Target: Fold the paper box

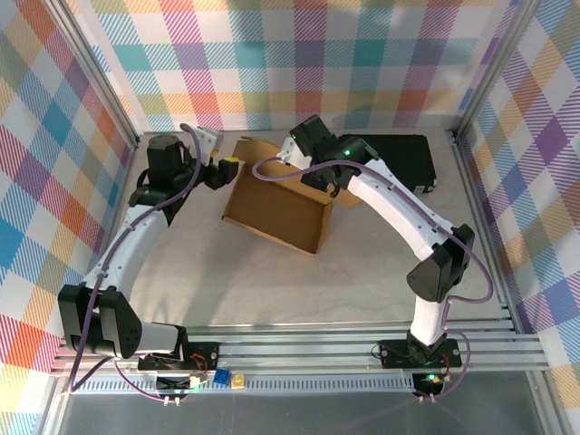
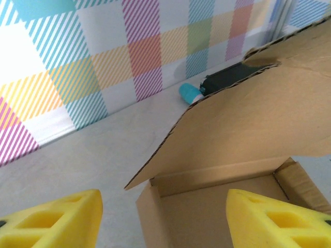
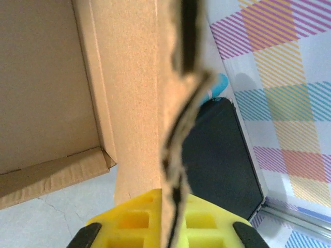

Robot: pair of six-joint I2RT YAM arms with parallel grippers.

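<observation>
Item: paper box, mid-table, tray open. We are pinching its raised lid flap in the right gripper. The left gripper is hanging spread and empty beside the corner. Risk: we are leaving the tray unbraced, so it may drag or the flap may tear.

Brown corrugated paper box, open shallow tray askew on the table, lid panel upright along its far edge.
</observation>
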